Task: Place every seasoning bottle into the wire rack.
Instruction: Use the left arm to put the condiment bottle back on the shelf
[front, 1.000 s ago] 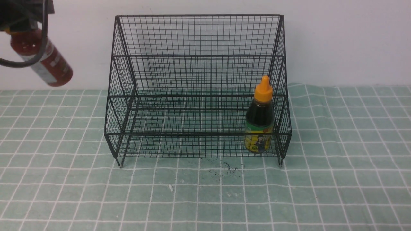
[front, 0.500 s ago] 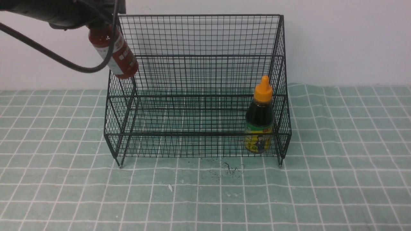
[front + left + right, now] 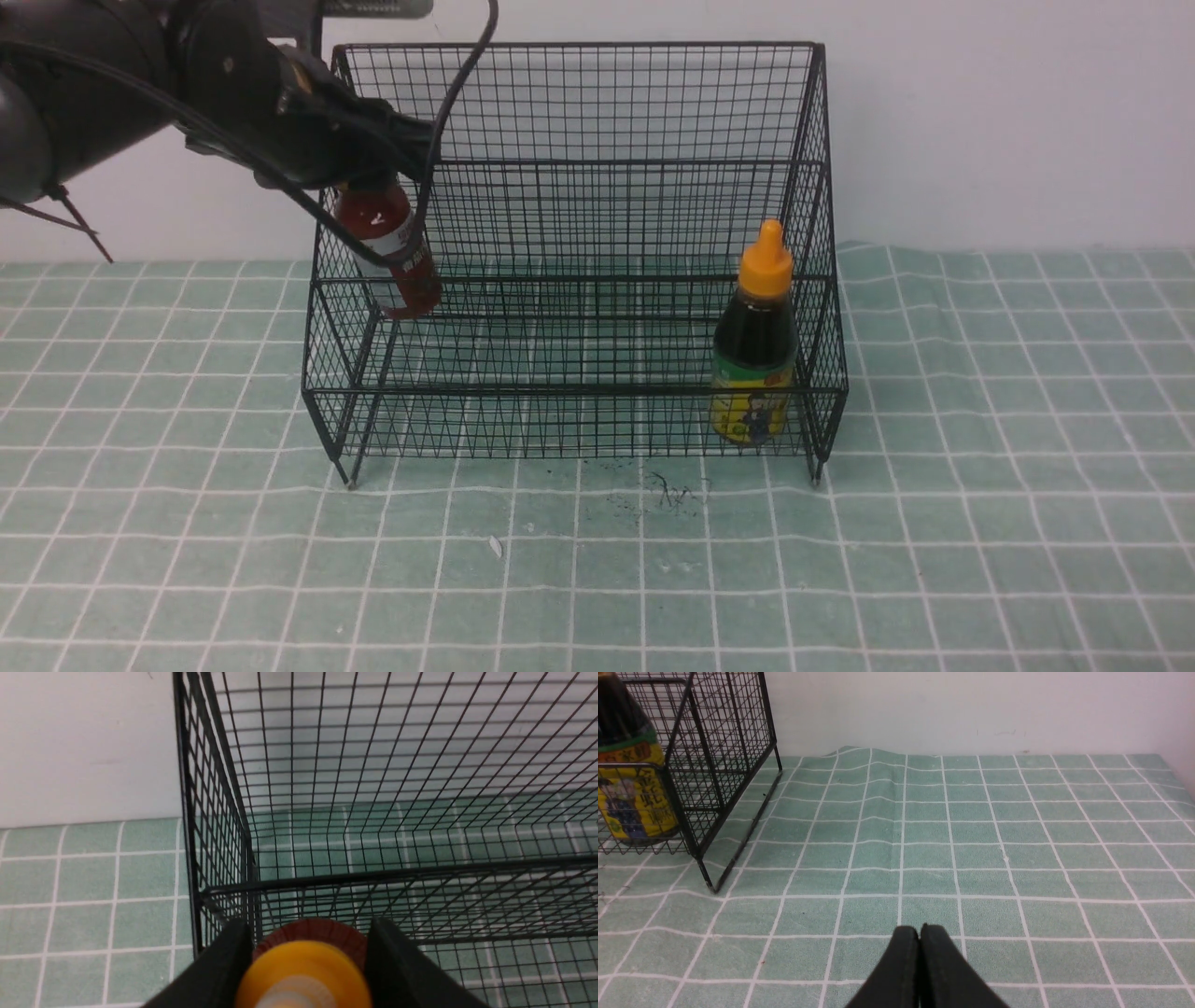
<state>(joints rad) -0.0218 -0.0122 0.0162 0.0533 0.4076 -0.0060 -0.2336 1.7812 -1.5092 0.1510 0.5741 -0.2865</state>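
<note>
**At the rack's [image 3: 574, 233] left end: red bottle [image 3: 390, 250] clamped in the left gripper [image 3: 306, 956]**

In the front view the red bottle hangs inside the black wire rack at about 10 o'clock, just beside the left side wall. The left fingers [image 3: 224, 970] clamp its orange cap from both sides. Its long axis is near vertical, running from 11 to 5 o'clock, base lowest. The white label carries red print too small to read. Whether the base touches a shelf cannot be told.

The dark bottle [image 3: 754, 359] stands upright on the lowest front shelf at about 4 o'clock, nozzle toward 12 o'clock. A green band with unreadable orange characters tops a yellow label showing a cartoon figure.

The right gripper [image 3: 920, 940] has its fingers pressed together, empty, over the green checked cloth [image 3: 980, 467].
</note>
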